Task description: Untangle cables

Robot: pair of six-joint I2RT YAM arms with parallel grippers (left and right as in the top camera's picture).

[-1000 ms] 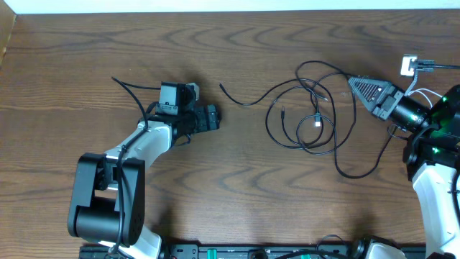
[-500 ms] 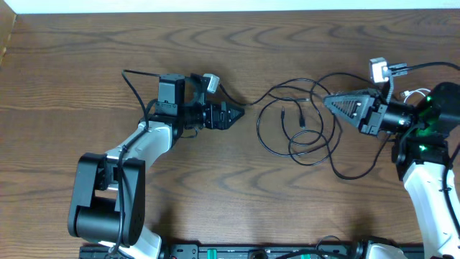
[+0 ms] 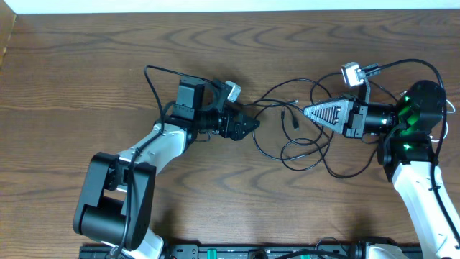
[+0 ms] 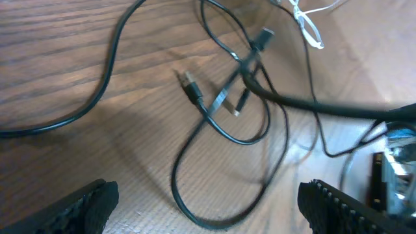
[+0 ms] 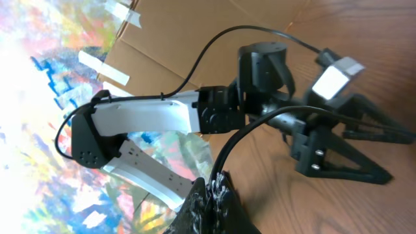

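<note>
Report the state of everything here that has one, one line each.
left gripper: open, holding nothing.
right gripper: shut on the gripped cable.
gripped cable: black, raised off the table, running toward the left gripper.
black cables: tangled, in overlapping loops on the table.
white cable: loose on the table, partly out of view.

Right gripper (image 5: 209, 195), at 6 o'clock, is pinching a black cable (image 5: 244, 133) that is arcing toward 2 o'clock. The left arm (image 5: 149, 117) is reaching in from 9 o'clock over the wooden table (image 5: 364, 39), with the left gripper (image 5: 400, 156) gaping wide at 3 o'clock.
</note>
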